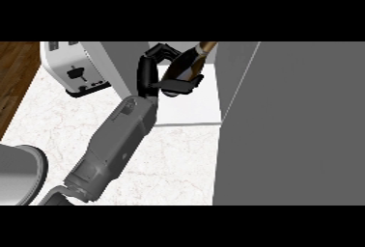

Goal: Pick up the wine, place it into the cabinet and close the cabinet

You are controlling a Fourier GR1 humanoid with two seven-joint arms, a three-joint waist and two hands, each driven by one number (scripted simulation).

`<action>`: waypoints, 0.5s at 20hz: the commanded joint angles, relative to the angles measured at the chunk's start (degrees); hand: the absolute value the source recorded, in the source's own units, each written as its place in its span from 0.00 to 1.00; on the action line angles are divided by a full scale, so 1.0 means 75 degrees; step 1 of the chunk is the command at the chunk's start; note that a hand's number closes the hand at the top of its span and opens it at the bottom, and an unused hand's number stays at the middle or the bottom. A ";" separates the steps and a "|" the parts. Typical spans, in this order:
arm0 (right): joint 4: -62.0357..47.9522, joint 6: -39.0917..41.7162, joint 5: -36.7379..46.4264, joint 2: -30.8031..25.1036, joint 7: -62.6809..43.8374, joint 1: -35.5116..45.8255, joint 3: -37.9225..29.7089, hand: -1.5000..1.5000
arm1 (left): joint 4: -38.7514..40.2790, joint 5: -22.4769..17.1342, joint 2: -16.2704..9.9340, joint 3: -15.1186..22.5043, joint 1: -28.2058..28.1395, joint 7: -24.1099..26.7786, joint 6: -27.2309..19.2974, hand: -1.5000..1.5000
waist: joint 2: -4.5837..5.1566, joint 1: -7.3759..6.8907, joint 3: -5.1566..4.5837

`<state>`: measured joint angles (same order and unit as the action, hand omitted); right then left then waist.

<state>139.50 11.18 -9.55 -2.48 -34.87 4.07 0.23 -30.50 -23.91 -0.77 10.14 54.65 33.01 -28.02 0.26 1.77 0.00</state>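
Note:
My left hand (147,72) is shut on the wine bottle (191,60), a dark brown bottle tilted with its neck pointing up and to the right. Fingers wrap over its far side and the thumb crosses its near side. The bottle hangs over the white floor of the cabinet (189,103), just inside the opening. At the right, the cabinet's grey door (292,120) stands open and fills that side of the view. My grey left forearm (114,144) runs in from the lower left. My right hand does not show.
A chrome toaster (75,67) stands at the upper left on the white marble counter (178,164), beside the cabinet's grey side wall (114,60). A rounded grey metal object (18,173) sits at the lower left edge. Wooden floor (14,72) shows beyond the counter's left edge.

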 commanded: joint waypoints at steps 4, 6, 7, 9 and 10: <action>0.0617 -0.0102 -0.0450 0.0112 -0.0177 -0.0119 0.0094 0.00 | 0.1040 -0.0269 0.0100 -0.0215 0.0555 0.0747 -0.0491 1.00 | 0.0033 0.0119 -0.0003; 0.0848 0.0206 -0.0599 0.0062 -0.0057 -0.0758 0.0141 0.00 | 0.1393 -0.0019 0.0100 -0.0703 0.0818 0.0775 -0.0223 1.00 | 0.0025 0.0065 0.0000; 0.0564 0.0271 -0.0522 0.0120 0.0299 -0.0699 0.0116 0.00 | 0.1694 -0.0039 0.0084 -0.0852 0.0787 0.1233 -0.0110 1.00 | 0.0068 0.0138 0.0000; 0.0511 0.0212 -0.0340 0.0215 0.0314 -0.0677 0.0345 0.00 | 0.1763 -0.0335 0.0102 -0.0756 0.1271 0.0640 -0.0319 1.00 | 0.0061 0.0201 -0.0001; 0.0579 -0.0161 -0.0601 0.0046 -0.0450 0.0185 0.0095 0.00 | 0.1868 -0.0339 0.0102 -0.1088 0.0985 0.0986 0.0005 1.00 | 0.0083 0.0130 -0.0011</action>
<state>138.93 11.78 -9.60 -1.58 -33.27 2.94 1.79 -19.79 -24.74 -0.06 5.09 61.20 38.96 -29.13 0.61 2.55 -0.01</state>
